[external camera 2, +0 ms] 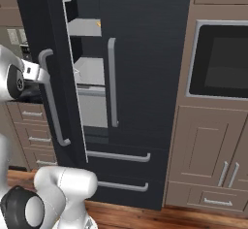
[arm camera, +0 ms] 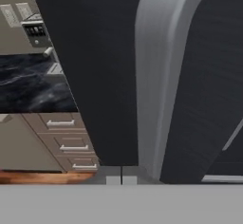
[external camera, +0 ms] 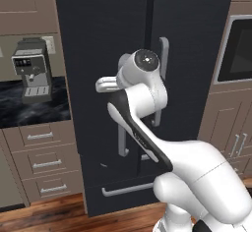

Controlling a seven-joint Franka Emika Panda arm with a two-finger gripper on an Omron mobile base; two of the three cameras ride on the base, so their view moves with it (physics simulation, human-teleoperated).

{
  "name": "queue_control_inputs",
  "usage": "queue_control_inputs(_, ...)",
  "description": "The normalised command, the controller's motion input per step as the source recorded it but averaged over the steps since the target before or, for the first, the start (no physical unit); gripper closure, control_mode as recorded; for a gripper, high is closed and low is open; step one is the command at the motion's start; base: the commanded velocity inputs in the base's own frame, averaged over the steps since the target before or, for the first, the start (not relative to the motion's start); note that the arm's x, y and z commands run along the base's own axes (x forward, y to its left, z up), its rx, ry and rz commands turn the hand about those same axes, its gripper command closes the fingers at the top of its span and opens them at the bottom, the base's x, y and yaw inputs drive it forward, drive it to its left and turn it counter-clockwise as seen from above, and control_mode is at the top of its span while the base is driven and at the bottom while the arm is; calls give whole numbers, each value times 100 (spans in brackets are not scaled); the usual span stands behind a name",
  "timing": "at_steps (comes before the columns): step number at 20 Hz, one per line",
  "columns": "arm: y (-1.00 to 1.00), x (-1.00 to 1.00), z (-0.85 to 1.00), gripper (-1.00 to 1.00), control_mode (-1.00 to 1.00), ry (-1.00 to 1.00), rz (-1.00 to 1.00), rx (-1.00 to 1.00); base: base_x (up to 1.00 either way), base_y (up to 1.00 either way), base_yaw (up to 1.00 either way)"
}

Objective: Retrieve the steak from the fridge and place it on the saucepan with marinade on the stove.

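With the fridge (external camera 2: 145, 77) left door ajar and my gripper (arm camera: 121, 179) fingers pressed together against its grey handle (arm camera: 159, 76), I should swing the door wider along its arc; the steak's place on the shelves I cannot tell.

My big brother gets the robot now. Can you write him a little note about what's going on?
Gripper: shut, with its tips right at the grey handle of the fridge's left door; whether they grip it cannot be told.
Fridge: left door partly swung open, right door closed. Grey inner shelves show through the gap.
Steak, saucepan and stove: not seen from here.
Done: fridge door started open.
Left: open it wider, find the steak, take it to the saucepan with marinade on the stove.
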Motion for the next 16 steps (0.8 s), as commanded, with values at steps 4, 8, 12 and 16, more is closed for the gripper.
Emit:
queue_control_inputs(4, -45, -10, -4, 100, -100, -16, 24, 1, 0, 0, 0)
queue_control_inputs(8, -60, -8, 0, 100, -100, -17, 37, 8, 0, 0, 0)
queue_control_inputs(12, -69, -6, 0, 100, -100, -10, 42, 8, 0, 0, 0)
queue_control_inputs(16, -41, -28, -8, 100, -100, -6, 41, 0, 0, 0, 0)
